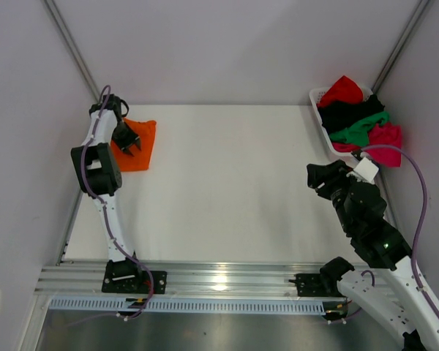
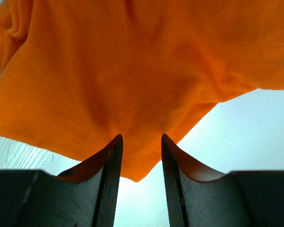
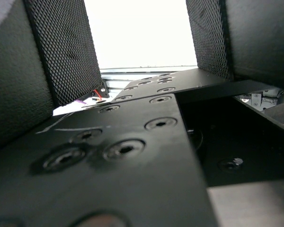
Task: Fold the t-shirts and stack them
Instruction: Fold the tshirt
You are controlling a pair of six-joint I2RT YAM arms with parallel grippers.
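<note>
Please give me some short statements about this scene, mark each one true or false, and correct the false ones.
1. The orange t-shirt lies on the left part of the table. True.
2. The left gripper is shut on the orange t-shirt. False: its fingers stand apart at the cloth, so it is open.
3. The basket holds the red t-shirt, black t-shirt, green t-shirt and pink t-shirt. True.
4. The right gripper holds the black t-shirt. False: it is open and empty.
</note>
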